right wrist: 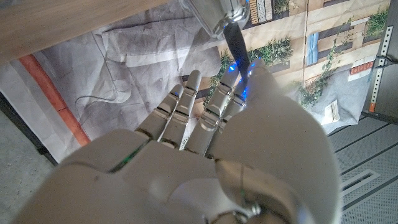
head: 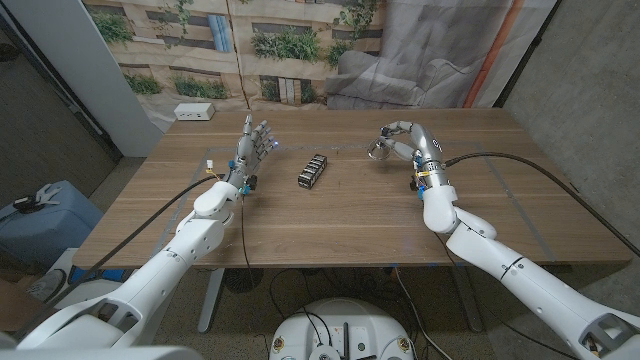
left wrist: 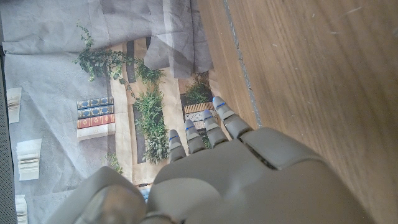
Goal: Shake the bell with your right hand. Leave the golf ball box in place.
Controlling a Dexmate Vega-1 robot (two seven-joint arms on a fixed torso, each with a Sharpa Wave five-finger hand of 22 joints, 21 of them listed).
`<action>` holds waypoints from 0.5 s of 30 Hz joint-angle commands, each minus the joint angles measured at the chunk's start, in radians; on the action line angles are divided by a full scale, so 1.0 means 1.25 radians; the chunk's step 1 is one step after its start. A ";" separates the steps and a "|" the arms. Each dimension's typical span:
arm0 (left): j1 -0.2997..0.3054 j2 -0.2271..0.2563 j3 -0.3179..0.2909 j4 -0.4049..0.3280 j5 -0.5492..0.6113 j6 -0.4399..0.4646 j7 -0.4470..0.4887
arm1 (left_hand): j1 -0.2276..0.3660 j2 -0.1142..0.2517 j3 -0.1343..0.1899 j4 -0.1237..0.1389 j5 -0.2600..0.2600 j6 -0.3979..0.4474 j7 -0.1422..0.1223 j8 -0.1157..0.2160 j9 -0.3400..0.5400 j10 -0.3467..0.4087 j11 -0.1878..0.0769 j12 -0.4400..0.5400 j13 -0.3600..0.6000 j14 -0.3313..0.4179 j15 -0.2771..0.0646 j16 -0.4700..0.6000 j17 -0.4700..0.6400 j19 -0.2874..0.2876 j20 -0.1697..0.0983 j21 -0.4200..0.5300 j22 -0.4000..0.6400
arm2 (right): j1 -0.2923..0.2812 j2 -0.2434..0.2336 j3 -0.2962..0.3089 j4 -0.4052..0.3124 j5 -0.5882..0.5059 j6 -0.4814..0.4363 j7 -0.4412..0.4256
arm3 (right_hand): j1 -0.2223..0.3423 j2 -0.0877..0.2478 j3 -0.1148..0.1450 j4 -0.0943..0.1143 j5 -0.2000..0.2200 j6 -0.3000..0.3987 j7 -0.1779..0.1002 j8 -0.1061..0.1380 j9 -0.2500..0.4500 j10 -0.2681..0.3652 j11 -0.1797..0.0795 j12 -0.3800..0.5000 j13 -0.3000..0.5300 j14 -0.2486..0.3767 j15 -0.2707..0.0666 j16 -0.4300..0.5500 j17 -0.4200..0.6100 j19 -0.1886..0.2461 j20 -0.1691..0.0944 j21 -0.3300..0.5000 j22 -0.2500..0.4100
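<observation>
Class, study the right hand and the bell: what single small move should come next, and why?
Probably a short wrist flick to ring it. The right hand already pinches the bell by its dark handle, apparently lifted off the table. The golf ball box sits well apart, and the left hand waits open.

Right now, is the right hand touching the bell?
Touching. In the right wrist view, the right hand has its fingers closed on the dark handle of the bell. The head view agrees: hand and bell overlap.

Left hand (head: 253, 148) upright, fingers apart; right hand (head: 400, 138) apparently pinching something.
</observation>
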 commanded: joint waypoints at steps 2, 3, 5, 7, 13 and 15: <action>0.000 0.000 0.000 0.000 0.000 0.000 0.000 | 0.001 0.008 0.000 0.006 0.005 0.000 -0.006 0.005 0.003 0.002 -0.005 0.004 0.004 0.007 -0.078 0.004 0.004 0.006 0.001 0.005 0.004 | -0.017 0.002 0.026 -0.026 0.080 0.003 0.049 | -0.038 0.013 0.001 0.019 0.000 0.009 -0.001 0.007 0.003 0.012 -0.001 0.002 0.001 0.009 -0.126 -0.012 -0.006 0.008 -0.046 0.002 0.001; 0.000 0.000 0.000 0.000 0.000 0.000 0.000 | 0.001 0.008 0.000 0.006 0.005 0.000 -0.006 0.005 0.003 0.002 -0.005 0.004 0.004 0.007 -0.078 0.004 0.004 0.006 0.001 0.005 0.004 | -0.019 0.001 0.029 -0.029 0.090 0.004 0.054 | -0.045 0.016 0.000 0.022 0.000 0.009 -0.001 0.007 0.003 0.013 -0.001 0.002 0.002 0.010 -0.126 -0.014 -0.008 0.008 -0.045 0.002 0.001; 0.000 0.000 0.000 0.000 0.000 0.000 0.000 | 0.001 0.008 0.000 0.006 0.005 0.000 -0.006 0.005 0.003 0.002 -0.004 0.004 0.004 0.007 -0.078 0.005 0.004 0.007 0.001 0.006 0.004 | -0.024 -0.001 0.035 -0.036 0.110 0.006 0.069 | -0.054 0.019 -0.001 0.027 0.001 0.009 -0.001 0.007 0.002 0.012 0.000 0.001 0.001 0.011 -0.125 -0.018 -0.011 0.007 -0.043 0.001 0.001; 0.000 0.000 0.000 0.000 0.000 0.000 0.000 | 0.001 0.008 0.000 0.006 0.005 0.000 -0.006 0.005 0.003 0.002 -0.007 0.004 0.004 0.007 -0.079 0.005 0.004 0.006 0.001 0.005 0.004 | -0.029 -0.001 0.042 -0.043 0.138 0.008 0.085 | -0.067 0.024 -0.002 0.033 0.001 0.010 -0.002 0.006 0.002 0.012 0.000 0.000 0.000 0.014 -0.125 -0.023 -0.014 0.006 -0.042 0.001 0.001; 0.000 0.000 0.000 0.000 0.000 0.000 0.000 | 0.001 0.008 0.000 0.006 0.005 0.000 -0.006 0.005 0.003 0.003 -0.004 0.005 0.004 0.007 -0.078 0.005 0.004 0.007 0.001 0.006 0.004 | -0.042 -0.008 0.061 -0.077 0.207 -0.015 0.138 | -0.082 0.032 -0.003 0.039 0.002 0.015 0.007 0.008 0.001 0.015 0.001 0.001 0.001 0.019 -0.126 -0.029 -0.018 0.005 -0.043 0.001 0.001; 0.000 0.000 0.000 0.000 0.000 0.000 0.000 | 0.001 0.008 0.000 0.006 0.005 0.000 -0.006 0.005 0.003 0.003 -0.004 0.005 0.004 0.007 -0.078 0.004 0.004 0.007 0.001 0.006 0.004 | -0.047 -0.011 0.068 -0.090 0.236 -0.026 0.158 | -0.085 0.033 -0.003 0.040 0.002 0.016 0.008 0.008 0.001 0.016 0.001 0.001 0.002 0.020 -0.126 -0.030 -0.018 0.005 -0.044 0.001 0.001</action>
